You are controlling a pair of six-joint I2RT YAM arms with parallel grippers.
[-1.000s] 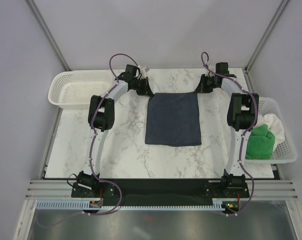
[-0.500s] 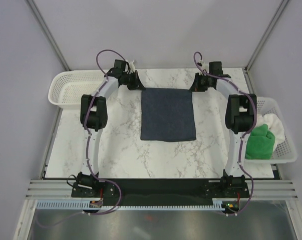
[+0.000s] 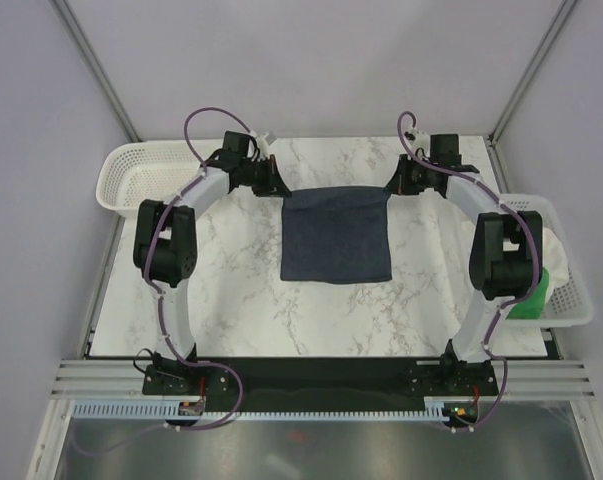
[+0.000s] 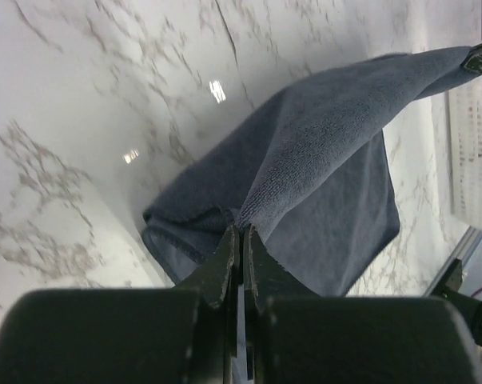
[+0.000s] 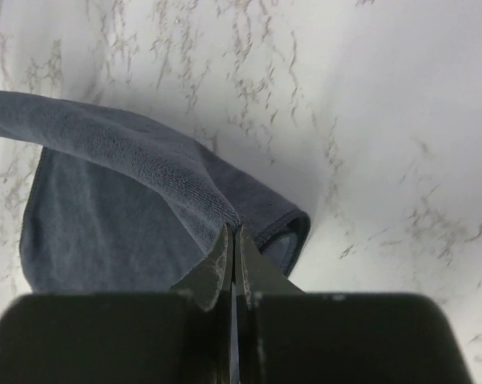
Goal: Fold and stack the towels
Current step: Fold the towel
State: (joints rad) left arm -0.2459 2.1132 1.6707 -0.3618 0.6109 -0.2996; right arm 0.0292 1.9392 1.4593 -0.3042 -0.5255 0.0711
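My left arm point(image 3: 164, 245) and right arm point(image 3: 506, 255) bowed outward, elbows wide, reaching toward the far edge of the table point(image 3: 231, 300), wrists turned in to face each other, left jaws and right jaws each pinched tight on a corner of the navy towel point(image 3: 336, 240)

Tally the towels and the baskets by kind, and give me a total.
Towels: 3 (navy towel on the table; green towel and white towel in the right basket, both partly hidden by the arm)
Baskets: 2 (left basket, right basket)
Total: 5
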